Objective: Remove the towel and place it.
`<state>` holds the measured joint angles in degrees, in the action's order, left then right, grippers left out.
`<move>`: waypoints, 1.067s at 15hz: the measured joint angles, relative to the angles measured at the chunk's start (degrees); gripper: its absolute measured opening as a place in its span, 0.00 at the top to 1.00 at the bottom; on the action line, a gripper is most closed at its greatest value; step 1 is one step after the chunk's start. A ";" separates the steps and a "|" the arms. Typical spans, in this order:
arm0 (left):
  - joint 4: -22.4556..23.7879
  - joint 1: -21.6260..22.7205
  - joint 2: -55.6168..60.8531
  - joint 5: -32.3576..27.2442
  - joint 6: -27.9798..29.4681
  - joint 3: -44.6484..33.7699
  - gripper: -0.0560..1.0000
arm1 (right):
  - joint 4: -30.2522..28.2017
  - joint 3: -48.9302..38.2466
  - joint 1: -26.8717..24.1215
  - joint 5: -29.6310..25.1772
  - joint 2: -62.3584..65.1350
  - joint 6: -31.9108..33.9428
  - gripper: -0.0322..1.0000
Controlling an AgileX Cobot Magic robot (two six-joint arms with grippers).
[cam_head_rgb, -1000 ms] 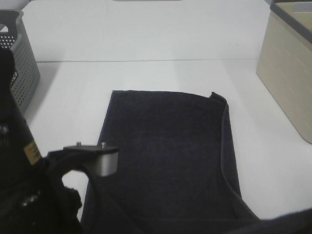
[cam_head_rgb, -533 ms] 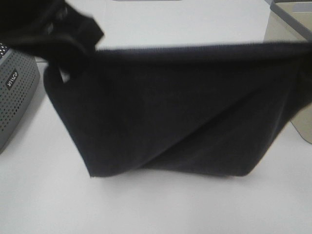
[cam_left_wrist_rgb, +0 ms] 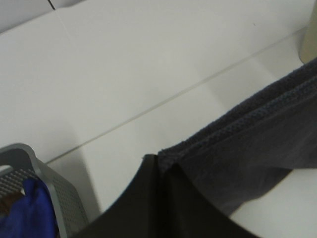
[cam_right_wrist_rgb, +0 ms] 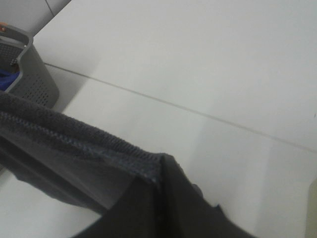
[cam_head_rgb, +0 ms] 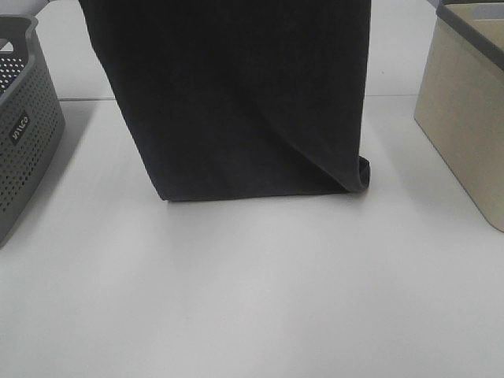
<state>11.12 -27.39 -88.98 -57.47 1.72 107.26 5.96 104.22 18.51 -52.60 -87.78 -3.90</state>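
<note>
Plain white table (cam_head_rgb: 236, 299) here, with a thin seam line (cam_head_rgb: 394, 96) running across it. Out past the left end effector (cam_left_wrist_rgb: 159, 168) sits a grey perforated basket (cam_head_rgb: 24, 134) with a blue cloth (cam_left_wrist_rgb: 29, 208) in it. There's a small dark label (cam_head_rgb: 19, 127) on its side with white lettering. A beige bin (cam_head_rgb: 465, 118) sits out past the right end effector (cam_right_wrist_rgb: 161, 174). Both end effectors are pinched tight on the top hem of the towel (cam_head_rgb: 236, 102), one at each end. It's dark navy, nearly black, terry with a stitched hem. It hangs below and between them like a curtain, and its bottom fold looks to rest on the table.
</note>
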 joint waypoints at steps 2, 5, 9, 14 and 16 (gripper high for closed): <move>1.38 2.18 -2.81 5.73 -0.86 2.58 0.95 | -1.49 8.02 0.00 0.80 -5.96 -2.46 0.95; 6.25 5.96 -9.40 19.94 -2.23 7.39 0.95 | -4.47 22.12 0.00 7.22 -17.25 -7.51 0.95; 13.58 8.65 -21.89 34.72 -2.86 18.28 0.95 | -9.40 31.68 -0.63 22.86 -27.73 -8.02 0.95; 17.59 8.77 -32.72 45.21 -2.58 33.58 0.95 | -9.45 32.49 -3.67 45.95 -31.11 -7.91 0.95; 20.00 8.71 -36.61 54.60 -2.58 38.67 0.95 | -7.05 32.66 -5.44 54.43 -32.49 -7.56 0.95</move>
<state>31.11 -18.68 -125.59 -2.86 -0.86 145.93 -1.09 136.88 13.06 1.83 -120.26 -11.46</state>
